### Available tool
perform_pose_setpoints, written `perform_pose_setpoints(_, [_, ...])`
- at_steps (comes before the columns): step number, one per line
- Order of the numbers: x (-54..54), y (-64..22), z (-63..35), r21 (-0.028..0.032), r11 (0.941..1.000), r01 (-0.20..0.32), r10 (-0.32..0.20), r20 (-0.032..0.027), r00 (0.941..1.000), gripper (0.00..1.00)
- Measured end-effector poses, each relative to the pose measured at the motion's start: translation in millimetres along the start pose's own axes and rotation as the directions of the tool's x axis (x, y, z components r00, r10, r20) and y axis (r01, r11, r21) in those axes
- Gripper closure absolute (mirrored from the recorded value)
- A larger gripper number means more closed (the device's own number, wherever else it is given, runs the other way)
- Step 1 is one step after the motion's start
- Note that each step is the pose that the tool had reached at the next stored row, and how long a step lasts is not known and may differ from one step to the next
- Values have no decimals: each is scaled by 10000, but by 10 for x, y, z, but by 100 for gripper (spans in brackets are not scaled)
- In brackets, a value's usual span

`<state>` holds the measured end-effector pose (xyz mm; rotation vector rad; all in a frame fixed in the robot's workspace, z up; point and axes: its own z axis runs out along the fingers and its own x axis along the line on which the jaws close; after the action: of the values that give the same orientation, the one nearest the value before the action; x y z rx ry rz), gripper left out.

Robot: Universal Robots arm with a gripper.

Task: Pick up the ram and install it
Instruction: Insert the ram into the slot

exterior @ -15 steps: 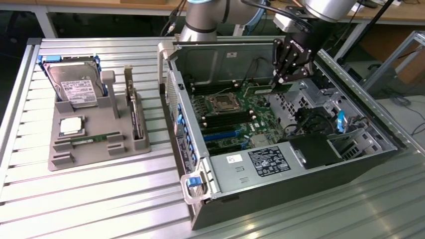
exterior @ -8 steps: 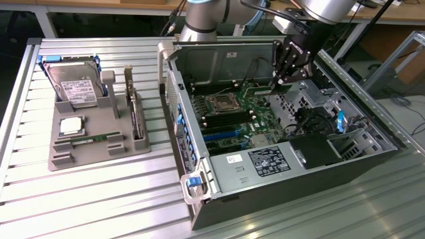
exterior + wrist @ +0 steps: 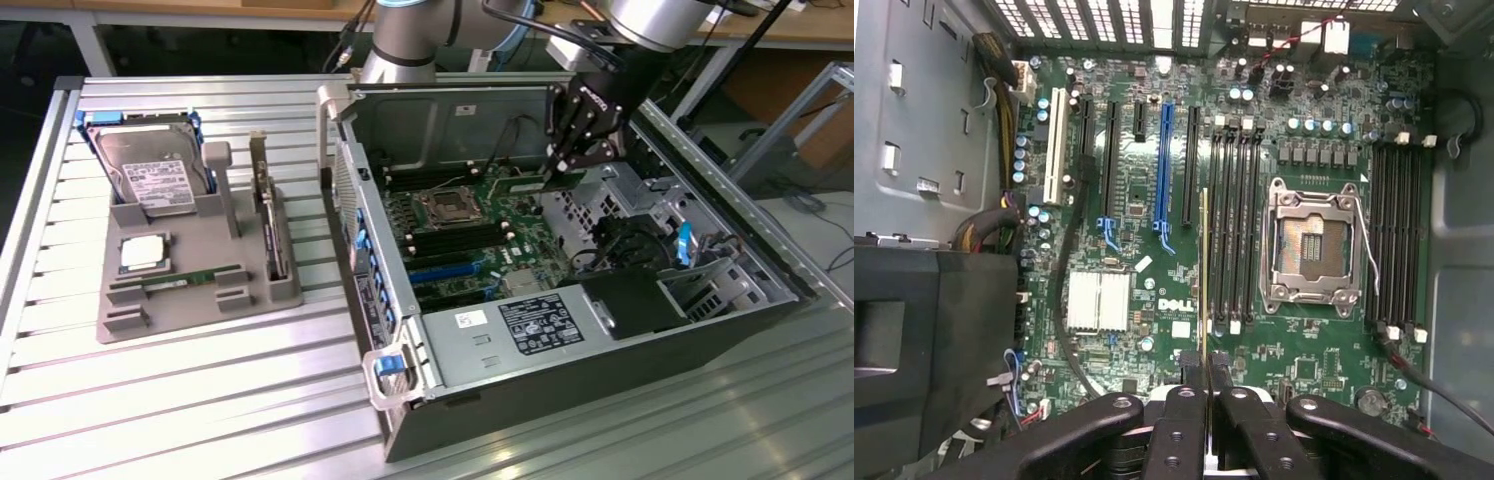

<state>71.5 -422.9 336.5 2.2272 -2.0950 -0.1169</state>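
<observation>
The end effector (image 3: 1206,385) is gripping the ram (image 3: 1204,270) by one long edge, fingers closed narrowly, and is holding it edge-on over the motherboard (image 3: 1154,330), just beside the memory slots (image 3: 1234,230). The stick is likely light, stiff and fragile, so it is best held by its bare edges, avoiding the chips and contacts.

Robotics lab, set up as a PC-assembly test bench. Cues: industrial arm (image 3: 407,40) at the far side of a slatted metal table (image 3: 200,400). Its gripper (image 3: 574,168) is clamped on a ram (image 3: 531,183) inside an open PC case (image 3: 427,125) with a bare motherboard (image 3: 507,245). A grey moulded tray (image 3: 187,310) beside the case keeps parts in fitted slots: hard drive (image 3: 154,175), CPU (image 3: 144,253). Behind: wooden desks (image 3: 200,8) on metal legs, aluminium profile frame (image 3: 787,120), loose cables (image 3: 814,200) on the floor.
</observation>
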Motion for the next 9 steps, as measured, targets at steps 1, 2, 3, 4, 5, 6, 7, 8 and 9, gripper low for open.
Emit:
perform_pose_setpoints(1, [0, -1, 6, 0, 10000, 0, 0, 0, 10000, 88])
perform_pose_setpoints(2, [0, -1, 8, 0, 10000, 0, 0, 0, 10000, 88])
perform_pose_setpoints(3, [0, -1, 11, 0, 10000, 0, 0, 0, 10000, 88])
perform_pose_setpoints(4, [0, -2, 17, 0, 10000, 1, -1, 0, 10000, 88])
perform_pose_setpoints(5, [0, -2, 22, 0, 10000, 0, 0, 0, 10000, 88])
perform_pose_setpoints(6, [0, -3, 26, 0, 10000, 0, 0, -1, 10000, 88])
perform_pose_setpoints(7, [0, -3, 30, 0, 10000, 0, 0, -1, 10000, 88])
perform_pose_setpoints(8, [0, -3, 35, 0, 10000, 0, 0, -1, 10000, 88])
perform_pose_setpoints(9, [0, -4, 37, 0, 10000, -1, 1, 0, 10000, 88])
